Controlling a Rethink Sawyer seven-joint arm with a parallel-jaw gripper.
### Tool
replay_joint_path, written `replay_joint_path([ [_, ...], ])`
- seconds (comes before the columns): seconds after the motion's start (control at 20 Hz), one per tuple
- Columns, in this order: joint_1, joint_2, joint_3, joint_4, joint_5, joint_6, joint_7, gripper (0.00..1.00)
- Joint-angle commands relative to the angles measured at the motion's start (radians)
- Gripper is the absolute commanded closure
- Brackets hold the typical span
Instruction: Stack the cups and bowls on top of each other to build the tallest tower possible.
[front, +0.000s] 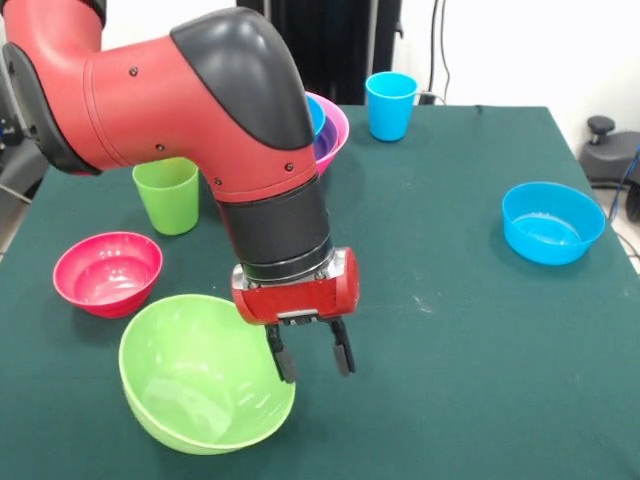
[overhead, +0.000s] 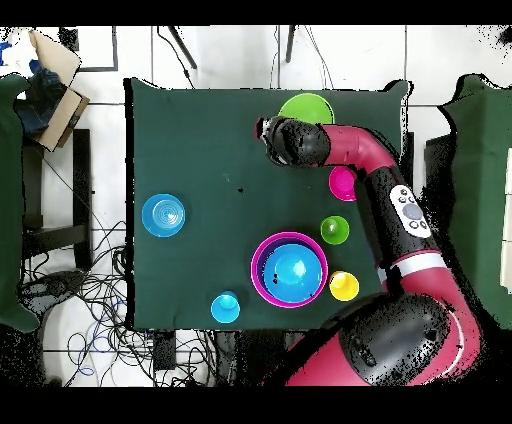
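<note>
Hovering at the light green bowl's (front: 200, 375) right rim, the gripper (front: 311, 360) has its jaws released, holding nothing

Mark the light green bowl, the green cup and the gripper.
light green bowl (front: 190, 385), front view, on its inner wall.
green cup (front: 167, 195), front view, on its outer side wall.
gripper (front: 311, 360), front view, midway between the two black fingertips, which stand apart.
</note>
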Motion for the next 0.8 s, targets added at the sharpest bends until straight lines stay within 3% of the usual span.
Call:
replay_joint_path([
  [0.05, -0.018, 0.036, 0.002, -0.035, -0.085, 0.06, -0.336, 0.0],
  [0.25, -0.017, -0.034, -0.005, 0.015, -0.066, 0.092, -0.3, 0.0],
  [0.8, 0.007, -0.1, -0.015, 0.044, -0.048, 0.116, -0.242, 0.0],
])
